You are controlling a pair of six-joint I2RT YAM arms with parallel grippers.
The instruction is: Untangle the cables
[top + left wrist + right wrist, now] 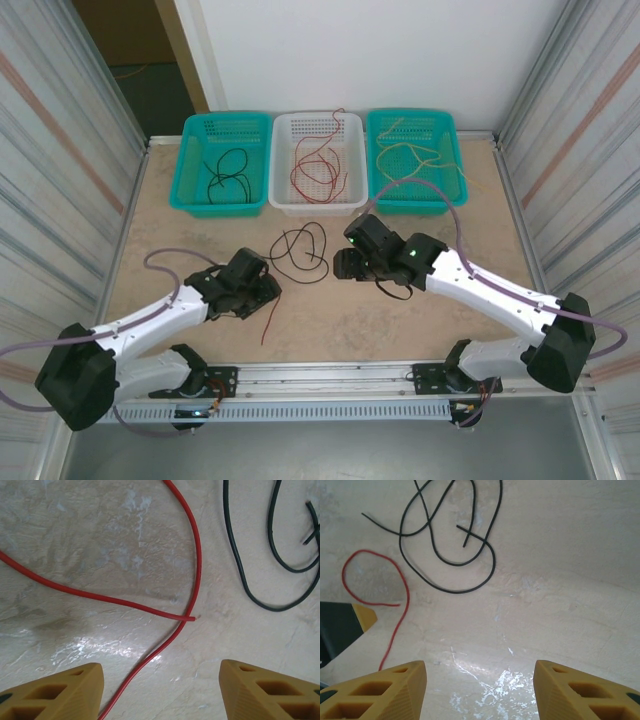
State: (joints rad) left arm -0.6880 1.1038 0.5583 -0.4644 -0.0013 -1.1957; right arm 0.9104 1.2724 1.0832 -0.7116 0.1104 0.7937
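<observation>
- The left claw (160, 695) hangs low over the tabletop (400, 320). It is released, with both yellow fingers (55, 692) spread wide and nothing between them.
- The red cable (199, 565) lies flat on the tabletop just ahead of that claw. One strand passes close by the inner side of its left finger and runs away from it, up and to the right. A second strand comes in from the left, and its cut tip meets the first strand, pointing right.
- In the top view the red cable's long axis runs roughly near to far, from the near edge up to the left claw. The left arm is clearly the nearer one, so I judge this cable to be its pick.
- The right claw (480, 692) is also released, with bare tabletop between its fingers.
- The black cable (455, 591) lies ahead and to the left of the right claw, between the two arms. It is coiled in loose loops that cross themselves, with one loose end pointing left. It appears clear of the red cable, not crossing it.
- At the far edge stand a left teal basket (190, 195) holding black strands (222, 172), a white basket (318, 205) with red strands (312, 168), and a right teal basket (420, 205) with yellow strands (412, 155).
</observation>
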